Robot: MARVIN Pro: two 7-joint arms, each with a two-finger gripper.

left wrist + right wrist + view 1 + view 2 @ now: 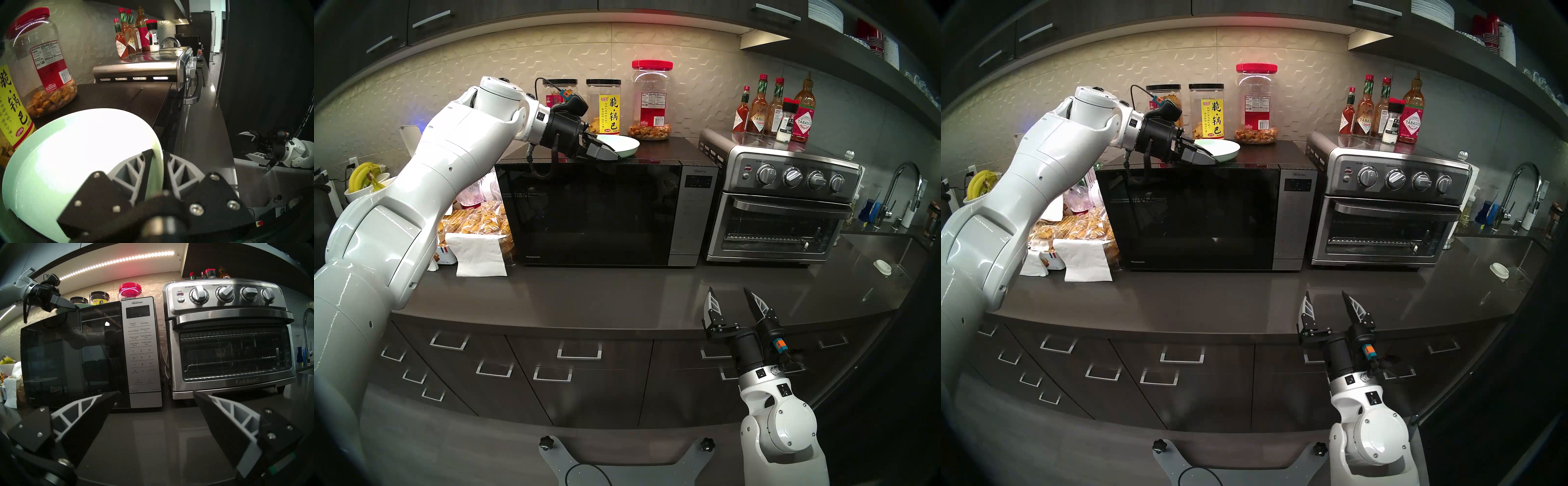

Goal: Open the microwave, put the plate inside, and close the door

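The black microwave (660, 151) stands on the counter with its dark glass door (585, 210) shut. On its top, near the front edge, lies the pale mint-green plate (624, 144). My left gripper (614, 154) reaches in from the left and pinches the plate's near rim. In the left wrist view one finger lies over the plate (76, 152) and the other under it, with the left gripper (158, 155) shut on the rim. Above the counter's front edge my right gripper (728, 289) stands open and empty, pointing at the control panel (141, 348).
Three snack jars (651, 101) stand behind the plate on the microwave. A stainless toaster oven (778, 210) with sauce bottles (772, 108) on top stands right of it. Snack bags and a napkin (477, 251) lie to the left. A sink and faucet (904, 190) are far right.
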